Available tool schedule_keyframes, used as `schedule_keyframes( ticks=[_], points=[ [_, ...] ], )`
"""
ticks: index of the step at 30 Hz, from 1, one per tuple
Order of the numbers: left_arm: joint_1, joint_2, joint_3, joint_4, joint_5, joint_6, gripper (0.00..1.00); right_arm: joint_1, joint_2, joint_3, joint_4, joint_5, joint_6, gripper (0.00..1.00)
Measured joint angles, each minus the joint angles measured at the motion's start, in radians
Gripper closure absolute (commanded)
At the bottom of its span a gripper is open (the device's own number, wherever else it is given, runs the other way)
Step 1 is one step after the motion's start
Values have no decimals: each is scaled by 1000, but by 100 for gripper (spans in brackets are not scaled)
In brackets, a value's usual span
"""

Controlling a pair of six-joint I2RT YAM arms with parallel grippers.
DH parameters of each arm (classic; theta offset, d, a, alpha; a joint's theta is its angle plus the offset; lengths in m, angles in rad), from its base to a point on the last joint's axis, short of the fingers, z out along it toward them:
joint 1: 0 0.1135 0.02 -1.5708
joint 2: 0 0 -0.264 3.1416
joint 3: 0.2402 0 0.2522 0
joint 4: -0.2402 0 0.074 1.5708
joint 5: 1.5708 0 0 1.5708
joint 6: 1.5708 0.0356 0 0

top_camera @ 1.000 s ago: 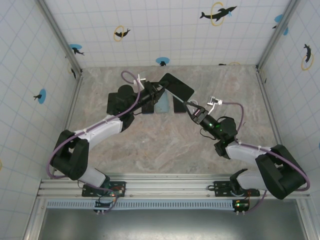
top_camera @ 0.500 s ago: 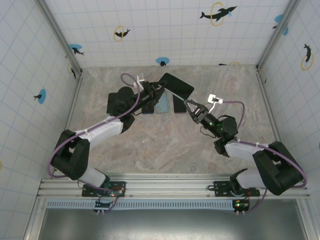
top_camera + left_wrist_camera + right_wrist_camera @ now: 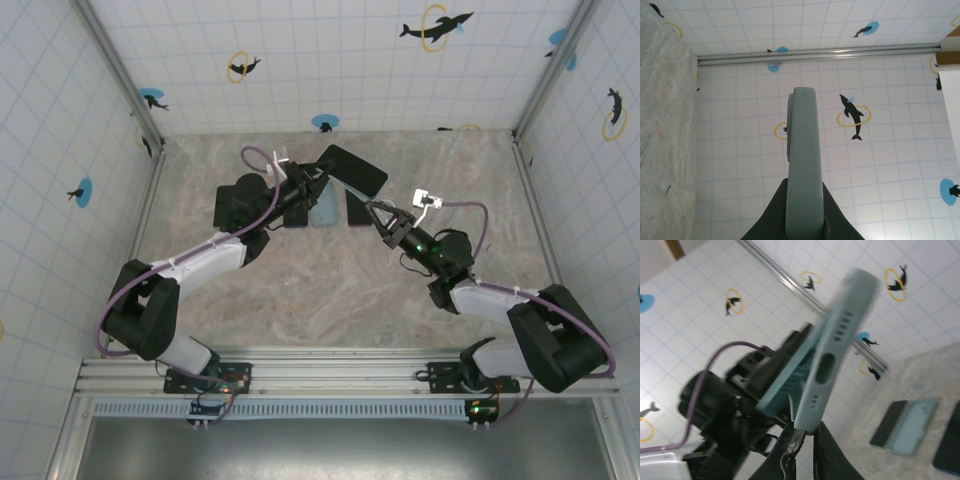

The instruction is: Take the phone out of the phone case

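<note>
The phone case [image 3: 803, 165] was seen as smooth, matt plastic. The table [image 3: 330, 290] was covered in a dull, stone-patterned surface, and the rail [image 3: 840, 53] was made of bright metal.

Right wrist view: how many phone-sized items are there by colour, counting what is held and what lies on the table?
Teal: 2 (held case, table case)
Black: 2 (phone, slab cut off by the frame edge)
Total: 4

Two teal cases [image 3: 322, 212], two dark phones [image 3: 358, 208] in the right wrist view.
</note>
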Motion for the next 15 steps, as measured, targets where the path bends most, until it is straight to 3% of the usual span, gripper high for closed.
schedule_keyframes(
  ticks=[6,11,15],
  points=[
    [-1,0,0,-5,5,7,100,-3,-3,0,-23,-1,-10,98],
    [-1,0,2,-13,14,37,100,-5,-24,-2,-39,-13,-10,77],
    [0,0,44,-106,61,148,100,-18,-69,-3,-130,-34,-52,63]
  ],
)
